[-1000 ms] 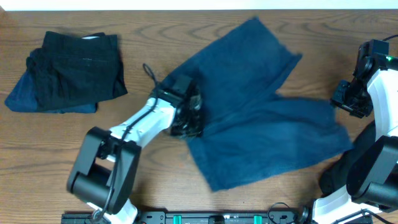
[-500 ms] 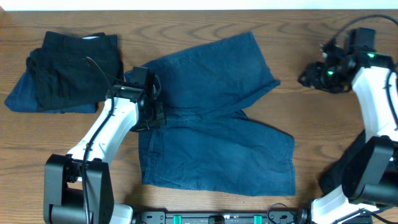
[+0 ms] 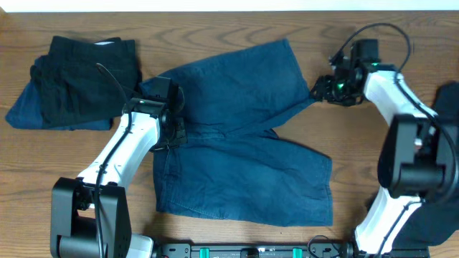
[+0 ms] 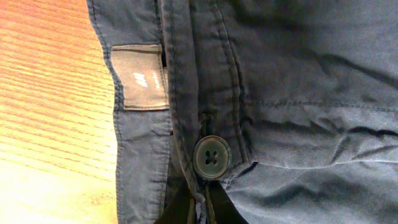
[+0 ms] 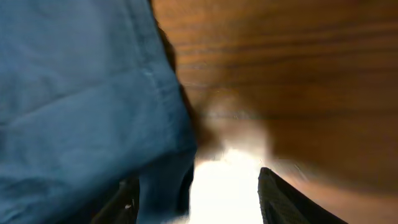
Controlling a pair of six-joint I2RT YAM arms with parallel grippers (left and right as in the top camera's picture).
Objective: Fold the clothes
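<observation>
Right tool (image 3: 321, 89), jaws apart, has reached the shorts (image 3: 237, 136) at the hem. Left tool (image 3: 174, 133) stays clamped on their waistband.

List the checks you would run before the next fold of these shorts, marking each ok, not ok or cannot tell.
1. Denim shorts spread flat on the table: ok.
2. Left tool shut on the waistband beside the button: ok.
3. Right tool closed on the upper leg's hem: not ok, jaws open.
4. Hem between the right tool's fingers: cannot tell, blurred.
5. Folded pile clear of the shorts: cannot tell, edges close.
</observation>
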